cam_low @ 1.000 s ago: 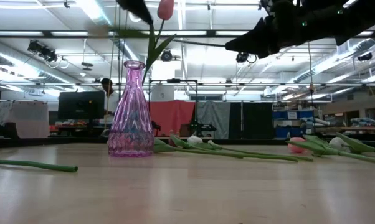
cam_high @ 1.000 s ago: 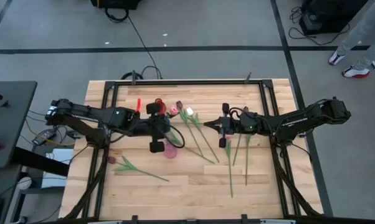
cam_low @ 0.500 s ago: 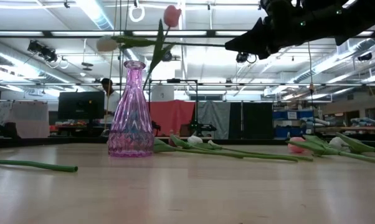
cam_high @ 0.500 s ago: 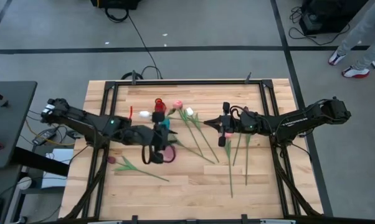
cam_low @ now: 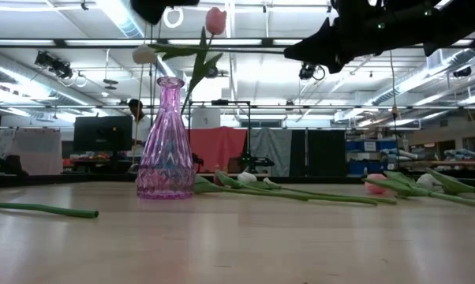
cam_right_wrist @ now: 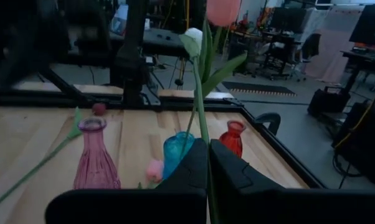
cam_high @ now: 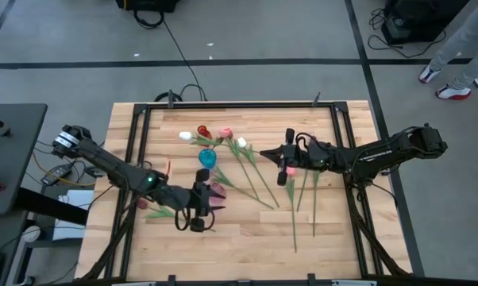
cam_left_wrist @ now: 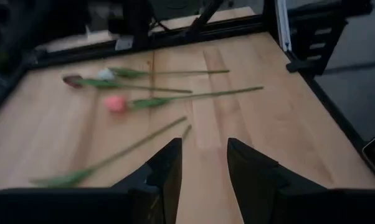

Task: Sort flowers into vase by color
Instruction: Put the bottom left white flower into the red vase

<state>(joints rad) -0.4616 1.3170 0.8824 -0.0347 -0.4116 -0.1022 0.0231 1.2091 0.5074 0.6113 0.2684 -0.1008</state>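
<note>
My right gripper (cam_right_wrist: 208, 146) hangs level above the table's right half (cam_high: 280, 163), shut on a white tulip (cam_low: 143, 54) whose head reaches out over the vases (cam_high: 185, 136). A pink tulip (cam_low: 215, 20) stands with its stem in the blue vase (cam_high: 207, 157), leaning toward the far edge; in the low view the pink vase (cam_low: 166, 142) hides that vase. My left gripper (cam_left_wrist: 205, 146) is open with nothing between its fingers. It hovers near the pink vase on its near side (cam_high: 207, 208), pointing toward the table's right edge. My right gripper pinches the white tulip's stem (cam_right_wrist: 204, 134) between its two fingers, toward the stem's cut end. The fingers lie level and point to the table's left, with the stem running on along them. The flower is lifted clear, roughly level, its head (cam_right_wrist: 192, 34) farthest from the gripper.
A red vase (cam_high: 203, 131) stands beyond the blue one. Several tulips (cam_high: 255, 179) lie on the table between the arms and under my right gripper. A maroon tulip (cam_high: 175, 216) lies near the left side. Black frame rails (cam_high: 239, 104) edge the table. A person's legs (cam_high: 453, 71) show beyond the far right corner.
My left gripper has come down from above the blue vase and gone toward the table's near edge, tipping from pointing steeply down to nearly level. The pink tulip stays in the blue vase. The white tulip's head, hidden behind my left arm before, now shows.
</note>
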